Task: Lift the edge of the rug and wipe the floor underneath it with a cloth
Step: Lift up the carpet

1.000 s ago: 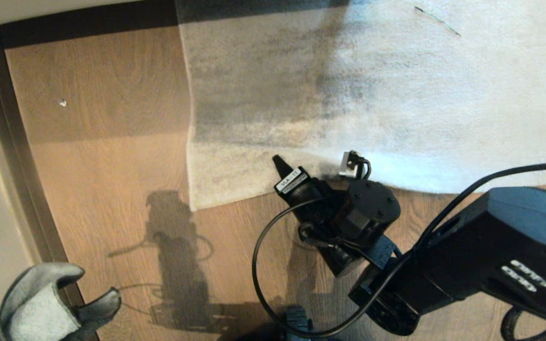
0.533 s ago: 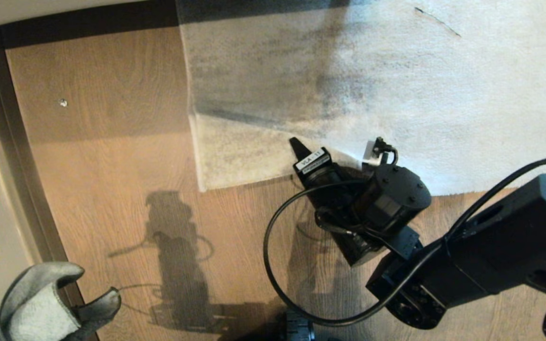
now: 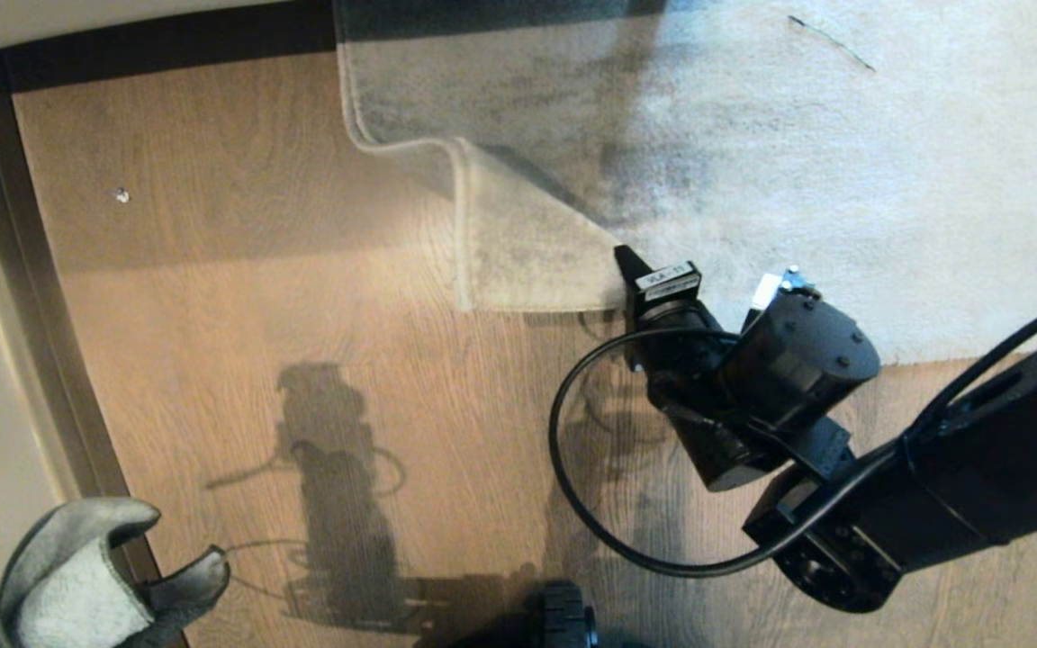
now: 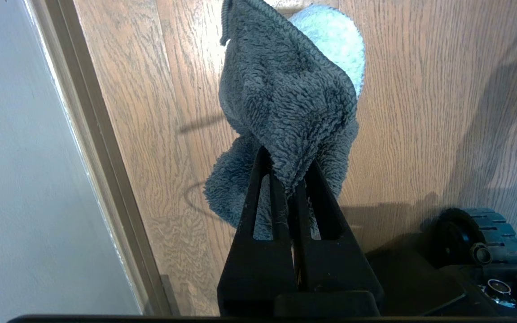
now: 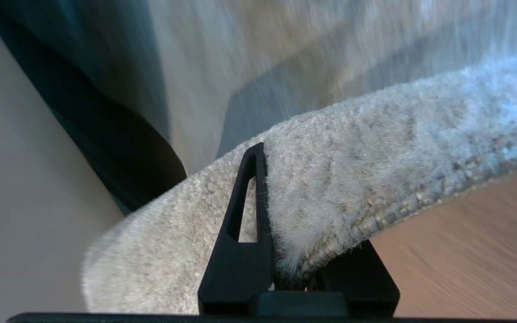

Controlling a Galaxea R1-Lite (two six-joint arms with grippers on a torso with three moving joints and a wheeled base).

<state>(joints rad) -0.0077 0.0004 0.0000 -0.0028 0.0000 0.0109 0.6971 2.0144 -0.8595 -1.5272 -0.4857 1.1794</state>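
Nearest the robot, at the lower left of the head view, the left hand (image 4: 292, 179) hangs parked close to the wall, its two fingers (image 4: 258, 197) pinched shut on the one cloth (image 3: 77, 576). The cloth (image 4: 285, 112) is a single thick grey piece, folded and bunched, fuzzy on the face toward the wrist camera, with a paler patch showing behind its top. It hangs above the floor (image 4: 420, 89) without clearly touching it, just beside the brown skirting strip (image 4: 101, 148) that runs along the pale wall (image 4: 11, 157). One black wheel (image 3: 565, 621) of the base shows at the bottom middle of the head view.

Farther out, the right arm (image 3: 933, 486) reaches in from the right with one black cable (image 3: 572, 486) looping off it. The right hand (image 5: 292, 264) is clamped on the rug edge (image 5: 330, 215), one finger (image 5: 240, 224) lying over the pile and the other under the bound border. In the head view the hand (image 3: 628, 270) sits at the near border of the rug (image 3: 798, 180), and the rug edge (image 3: 527, 261) with its square corner is lifted off the floor, forming one flap. Bare brown floor (image 3: 302, 270) shows left of and below that flap. One small pale speck (image 3: 121, 194) lies on the planks well to the left. At the far end a dark strip (image 3: 167, 40) borders the floor.
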